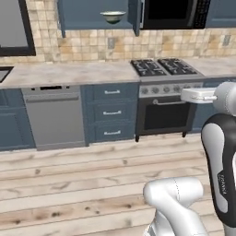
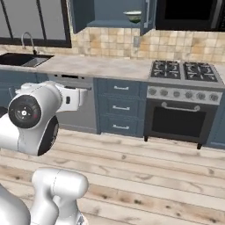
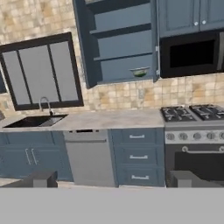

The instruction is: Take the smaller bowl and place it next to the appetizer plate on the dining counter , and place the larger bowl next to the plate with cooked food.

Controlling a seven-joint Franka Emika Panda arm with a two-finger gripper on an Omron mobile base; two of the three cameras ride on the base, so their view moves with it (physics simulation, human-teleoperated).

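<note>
The larger bowl (image 1: 113, 17) (image 2: 132, 16) (image 3: 140, 72), cream-white with a greenish outside towards the base, stands on the lowest shelf of an open blue wall cabinet (image 3: 118, 43) above the worktop. My gripper (image 3: 111, 179) is far from it, out over the wooden floor and facing the cabinets. It is open, its two dark fingertips (image 3: 41, 179) wide apart with nothing between them. The smaller bowl, the appetizer plate, the plate with cooked food and the dining counter are out of view.
A beige worktop (image 1: 69, 73) runs along the wall over blue drawers (image 3: 138, 157) and a grey dishwasher (image 1: 55, 117). A gas stove with oven (image 1: 166, 69) stands to the right, a microwave (image 3: 190, 54) above it. A sink with tap (image 2: 24, 59) lies left. Wooden floor (image 1: 69, 184) is open before me.
</note>
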